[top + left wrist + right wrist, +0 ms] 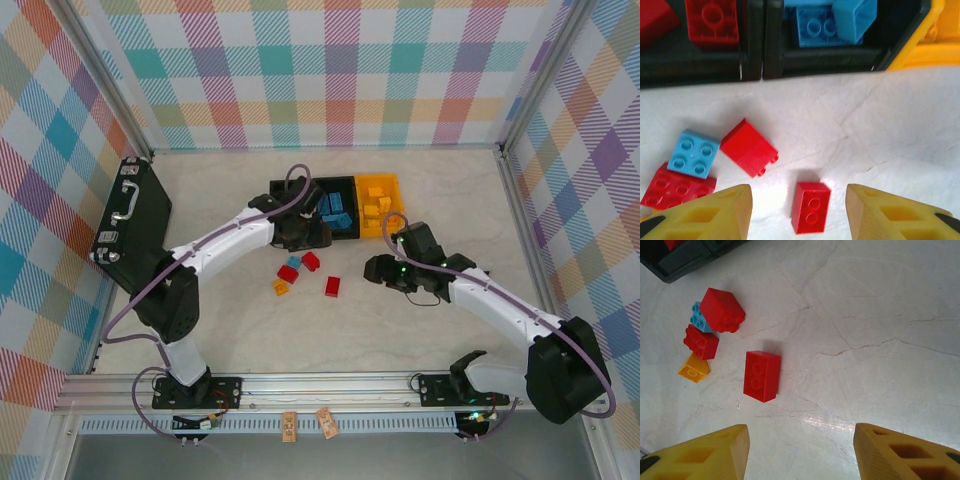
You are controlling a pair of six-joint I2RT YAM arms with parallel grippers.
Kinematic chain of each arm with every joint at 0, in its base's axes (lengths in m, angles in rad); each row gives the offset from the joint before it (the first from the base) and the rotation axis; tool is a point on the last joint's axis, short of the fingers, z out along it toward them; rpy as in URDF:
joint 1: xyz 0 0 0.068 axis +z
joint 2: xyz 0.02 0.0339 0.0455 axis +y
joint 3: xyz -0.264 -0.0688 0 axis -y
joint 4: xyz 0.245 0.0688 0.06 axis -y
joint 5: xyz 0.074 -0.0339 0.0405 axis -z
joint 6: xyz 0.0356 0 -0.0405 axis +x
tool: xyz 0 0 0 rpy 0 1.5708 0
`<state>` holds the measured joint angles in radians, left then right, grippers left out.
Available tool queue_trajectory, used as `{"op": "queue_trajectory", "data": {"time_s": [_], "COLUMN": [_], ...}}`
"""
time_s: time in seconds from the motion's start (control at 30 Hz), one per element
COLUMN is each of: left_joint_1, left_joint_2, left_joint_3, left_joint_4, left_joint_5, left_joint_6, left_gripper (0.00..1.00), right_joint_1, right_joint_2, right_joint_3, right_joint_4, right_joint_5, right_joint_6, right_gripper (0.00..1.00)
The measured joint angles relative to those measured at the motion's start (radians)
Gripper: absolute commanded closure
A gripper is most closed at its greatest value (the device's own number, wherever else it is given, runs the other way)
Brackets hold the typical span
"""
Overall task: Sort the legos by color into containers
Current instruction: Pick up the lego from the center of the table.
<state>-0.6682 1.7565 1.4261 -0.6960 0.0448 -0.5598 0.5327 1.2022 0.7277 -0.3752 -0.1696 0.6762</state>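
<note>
The small red studded plastic brick (810, 207) lay at the middle of the table (880, 130), apart from the other legos (747, 147). Light, rigid, smooth-sided: best pinched across its long flat walls. Left gripper (797, 195) and right gripper (801, 432) hung parted, empty.

Looks like a robot lab cell: a pale bench (420, 340) boxed in by plaid screens (330, 70) on aluminium posts (518, 200), two arms (228, 243) bolted to the rail (330, 385) along its near edge.
</note>
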Motion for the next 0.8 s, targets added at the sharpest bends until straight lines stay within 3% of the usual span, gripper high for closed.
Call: {"op": "queue_trajectory", "data": {"time_s": [0.43,0.8], "left_joint_1": [-0.113,-0.192], "left_joint_2": [-0.005,0.166], "left_joint_3": [-0.080,-0.048], "left_joint_4": [0.027,0.016], "left_joint_5": [-0.001,-0.061], "left_joint_6": [0.030,0.030], "left_gripper": [0.42,0.42], "right_joint_1": [0.011,0.011], "right_joint_2": [-0.051,-0.086], "right_joint_3": [-0.002,-0.050], "right_joint_4": [-0.063,-0.098], "right_joint_5": [0.013,0.032], "right_joint_6": [0.005,0.017], "right_gripper": [0.42,0.42]}}
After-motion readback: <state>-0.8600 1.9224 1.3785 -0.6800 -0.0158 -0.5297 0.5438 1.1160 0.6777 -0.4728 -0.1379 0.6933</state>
